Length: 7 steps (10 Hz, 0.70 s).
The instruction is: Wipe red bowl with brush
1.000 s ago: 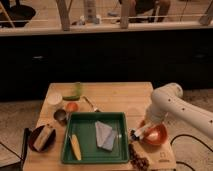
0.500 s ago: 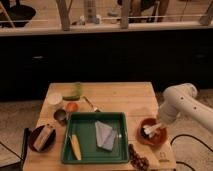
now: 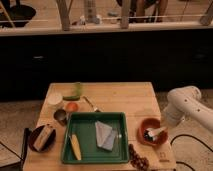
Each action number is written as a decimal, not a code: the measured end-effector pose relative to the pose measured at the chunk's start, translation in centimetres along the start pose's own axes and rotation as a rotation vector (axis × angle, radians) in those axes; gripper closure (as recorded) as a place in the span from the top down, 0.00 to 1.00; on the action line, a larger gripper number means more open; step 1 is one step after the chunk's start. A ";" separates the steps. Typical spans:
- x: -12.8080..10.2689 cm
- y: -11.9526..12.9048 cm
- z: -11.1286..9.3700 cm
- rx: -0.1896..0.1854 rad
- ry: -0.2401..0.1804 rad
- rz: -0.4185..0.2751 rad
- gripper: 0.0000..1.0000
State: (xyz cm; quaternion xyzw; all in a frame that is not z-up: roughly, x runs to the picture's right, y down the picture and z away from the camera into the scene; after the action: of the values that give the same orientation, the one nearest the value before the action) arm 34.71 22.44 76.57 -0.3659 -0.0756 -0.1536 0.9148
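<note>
The red bowl (image 3: 152, 131) sits on the wooden table to the right of the green tray (image 3: 95, 156). My white arm (image 3: 184, 102) comes in from the right. My gripper (image 3: 164, 123) hangs at the arm's lower end, over the bowl's opening.
The tray holds a grey cloth (image 3: 104, 135) and a yellow corn cob (image 3: 75, 146). A dark brown bowl (image 3: 41, 138) stands at the left. An orange cup (image 3: 71, 106), metal cup (image 3: 61, 117), white cup (image 3: 54, 98) and spoon (image 3: 91, 104) sit behind the tray. Dark grapes (image 3: 138, 159) lie at the front edge.
My arm has pulled back to the right. My gripper is now over the bowl.
</note>
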 end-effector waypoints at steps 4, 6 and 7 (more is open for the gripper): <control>3.6 0.2 -0.3 0.013 0.012 0.093 0.00; 4.9 -0.7 -0.9 0.026 0.023 0.115 0.00; 4.8 -1.5 -1.1 0.033 0.027 0.113 0.00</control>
State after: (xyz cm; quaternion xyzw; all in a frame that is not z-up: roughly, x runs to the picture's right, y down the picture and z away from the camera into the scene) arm 38.76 19.53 77.92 -0.3525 -0.0451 -0.1055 0.9288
